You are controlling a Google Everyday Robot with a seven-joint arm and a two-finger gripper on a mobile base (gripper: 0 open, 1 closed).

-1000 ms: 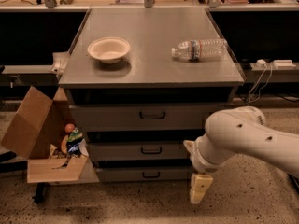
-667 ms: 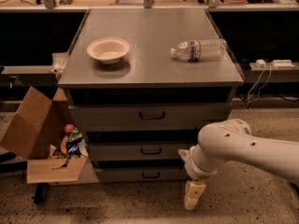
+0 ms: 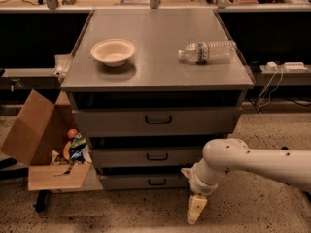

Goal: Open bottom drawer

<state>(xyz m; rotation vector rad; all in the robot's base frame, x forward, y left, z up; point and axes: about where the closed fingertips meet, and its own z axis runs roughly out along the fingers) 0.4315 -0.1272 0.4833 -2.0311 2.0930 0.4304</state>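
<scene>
The bottom drawer (image 3: 146, 181) is the slimmest grey front, lowest of three in the grey metal cabinet, with a small black centre handle (image 3: 156, 182). It sits flush, shut. My gripper (image 3: 195, 210) hangs at the end of the white arm (image 3: 252, 161), low over the floor, in front of and to the right of the bottom drawer's handle. It points down and touches nothing.
The middle drawer (image 3: 148, 156) and the tallest top drawer (image 3: 156, 121) are above. A white bowl (image 3: 113, 51) and a lying water bottle (image 3: 208, 51) are on the cabinet top. An open cardboard box (image 3: 43, 147) with items stands at the left on the floor.
My arm and gripper have moved down toward the floor in front of the cabinet. The drawers have not moved.
</scene>
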